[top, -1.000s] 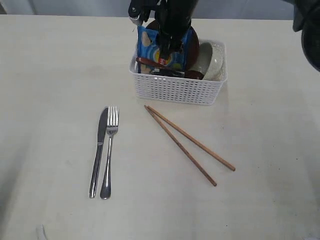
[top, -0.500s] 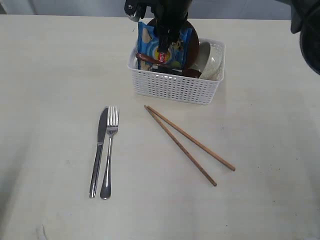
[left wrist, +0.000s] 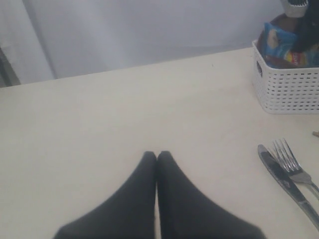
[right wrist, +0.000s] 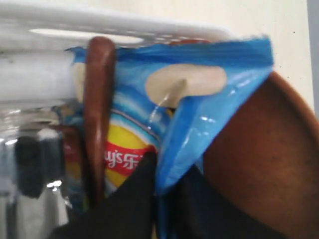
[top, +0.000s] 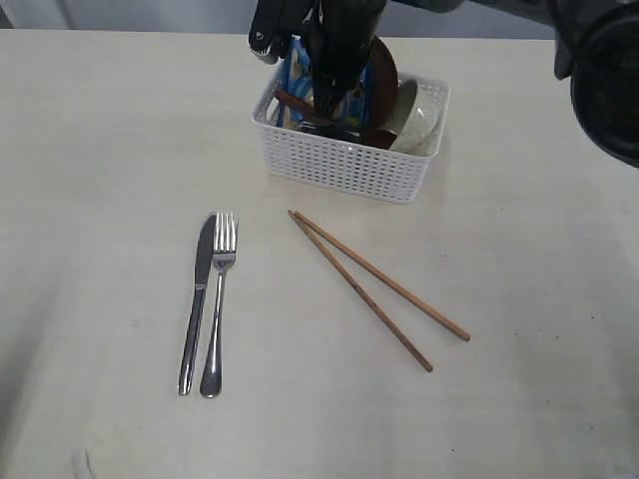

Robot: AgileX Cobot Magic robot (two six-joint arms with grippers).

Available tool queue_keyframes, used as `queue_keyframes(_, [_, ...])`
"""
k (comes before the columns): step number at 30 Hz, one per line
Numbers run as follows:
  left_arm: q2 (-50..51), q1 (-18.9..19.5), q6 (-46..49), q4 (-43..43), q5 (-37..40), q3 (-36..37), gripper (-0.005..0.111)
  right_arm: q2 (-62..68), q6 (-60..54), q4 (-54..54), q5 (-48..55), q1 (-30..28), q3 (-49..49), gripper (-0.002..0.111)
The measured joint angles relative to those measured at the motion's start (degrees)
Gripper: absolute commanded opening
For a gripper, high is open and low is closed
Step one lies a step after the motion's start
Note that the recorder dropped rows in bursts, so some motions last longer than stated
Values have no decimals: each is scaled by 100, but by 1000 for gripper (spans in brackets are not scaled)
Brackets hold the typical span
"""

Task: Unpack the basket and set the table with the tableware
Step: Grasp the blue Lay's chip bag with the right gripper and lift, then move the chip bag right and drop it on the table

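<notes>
The pale table (top: 519,299) carries the white basket (top: 344,172) near its far edge, with the brown plate (top: 383,72), the off-white bowl (top: 419,115) and a blue snack packet (right wrist: 219,59) standing inside it. The right end effector (right wrist: 160,167) reaches down into the basket, pinched tight on the packet's edge beside the dark spoon (right wrist: 98,89), while the left end effector (left wrist: 157,157) hangs closed and empty over bare table. In front of the basket lie the chopsticks (top: 374,287), and to their left the knife (top: 197,299) and fork (top: 218,299) side by side.

White lattice basket (top: 349,172) upright at far middle of pale tabletop (top: 519,399). Inside:
- off-white bowl (top: 419,118) on edge at right end
- brown plate (top: 385,80) upright
- red-brown spoon (right wrist: 98,114) leaning
- steel cup (right wrist: 25,199) low

Knife (top: 198,299) and fork (top: 218,299) parallel, front left. Chopsticks (top: 374,287) diagonal, splayed, just before basket.
</notes>
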Motion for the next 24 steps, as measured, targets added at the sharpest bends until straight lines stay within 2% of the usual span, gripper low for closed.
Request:
queue_keyframes(12, [0, 0, 0, 0, 0, 0, 0, -400, 35, -94, 11, 12, 9, 0])
queue_keyframes(24, [0, 0, 0, 0, 0, 0, 0, -1188, 929, -1247, 871, 12, 9, 0])
